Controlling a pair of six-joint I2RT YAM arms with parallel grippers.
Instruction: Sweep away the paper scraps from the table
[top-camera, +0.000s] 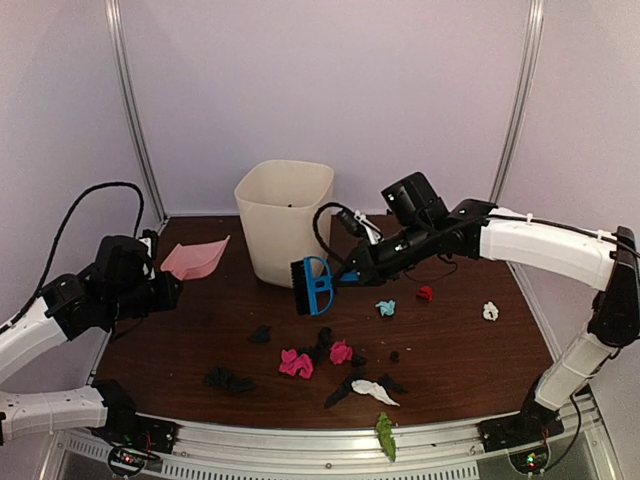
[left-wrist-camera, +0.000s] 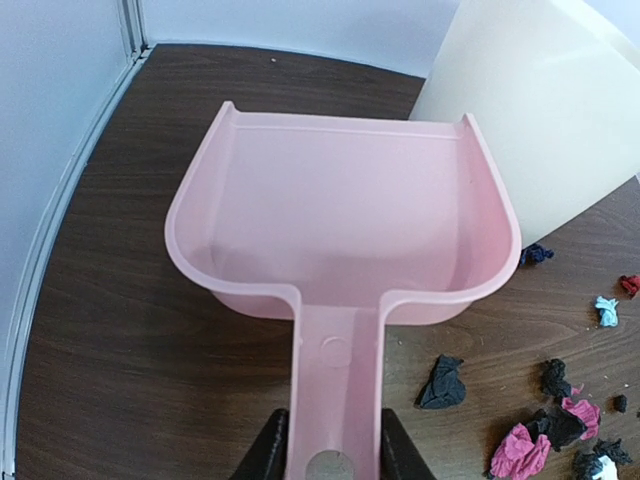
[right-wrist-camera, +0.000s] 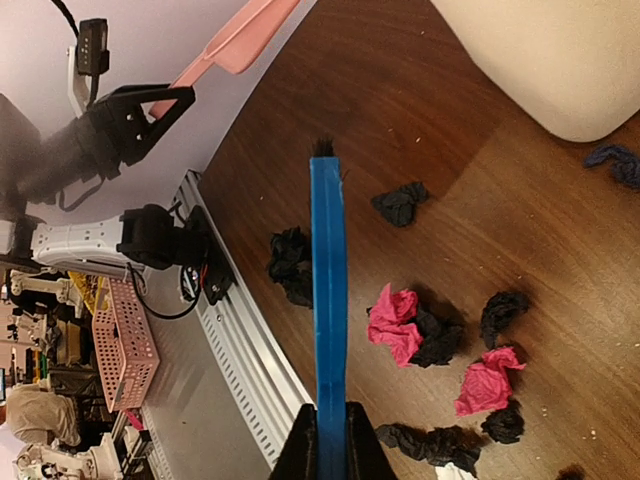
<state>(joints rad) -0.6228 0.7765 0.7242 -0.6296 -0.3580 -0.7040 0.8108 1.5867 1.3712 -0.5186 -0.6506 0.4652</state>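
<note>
Paper scraps lie on the dark wood table (top-camera: 200, 330): pink wads (top-camera: 295, 364), black wads (top-camera: 227, 380), a white one (top-camera: 375, 391), a light blue one (top-camera: 385, 308), a red one (top-camera: 425, 293), a white one (top-camera: 490, 311) at the right and a green one (top-camera: 385, 436) on the front rail. My left gripper (left-wrist-camera: 331, 462) is shut on the handle of the pink dustpan (left-wrist-camera: 340, 210), held above the table's left side (top-camera: 195, 258). My right gripper (right-wrist-camera: 330, 445) is shut on the blue brush (right-wrist-camera: 327, 290), held in the air over the scraps (top-camera: 314, 285).
A cream bin (top-camera: 283, 220) stands at the back middle of the table, just behind the brush. White walls close the left, back and right sides. A silver rail (top-camera: 330, 445) runs along the front edge.
</note>
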